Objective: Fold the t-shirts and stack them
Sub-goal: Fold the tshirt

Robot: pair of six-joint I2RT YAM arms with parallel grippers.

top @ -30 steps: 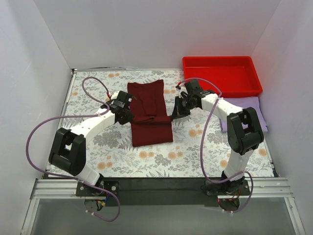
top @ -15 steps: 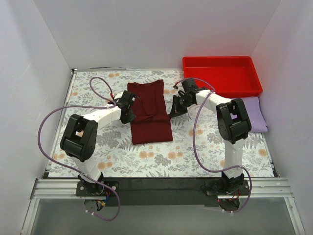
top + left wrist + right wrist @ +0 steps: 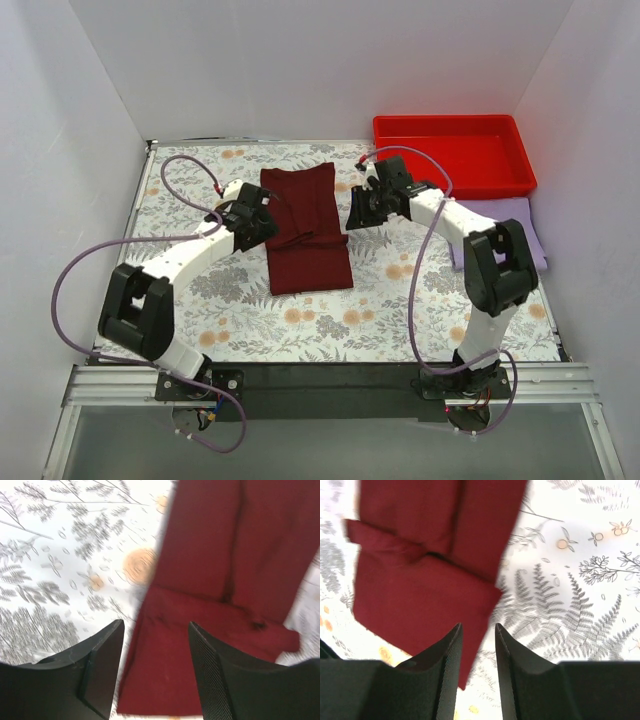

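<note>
The dark maroon t-shirt (image 3: 310, 260) lies flat on the floral table, folded into a long strip with its near part doubled over. My left gripper (image 3: 262, 226) hovers at its left edge, open, with nothing between the fingers. In the left wrist view the left gripper (image 3: 156, 625) hangs over the maroon cloth (image 3: 215, 555). My right gripper (image 3: 357, 214) is at the shirt's right edge, open and empty. The right wrist view shows the right gripper (image 3: 478, 626) above the corner of the maroon fold (image 3: 420, 595). The pale lavender t-shirt (image 3: 525, 215) lies at the right, partly behind the right arm.
A bright red plastic tray (image 3: 455, 185) stands at the back right corner. White walls enclose the table on three sides. Purple cables loop from both arms over the floral tablecloth (image 3: 330, 325).
Both grippers have opened and let go of the maroon t-shirt's edges. They have drawn slightly up and away from it, and the cloth now rests on the table.
</note>
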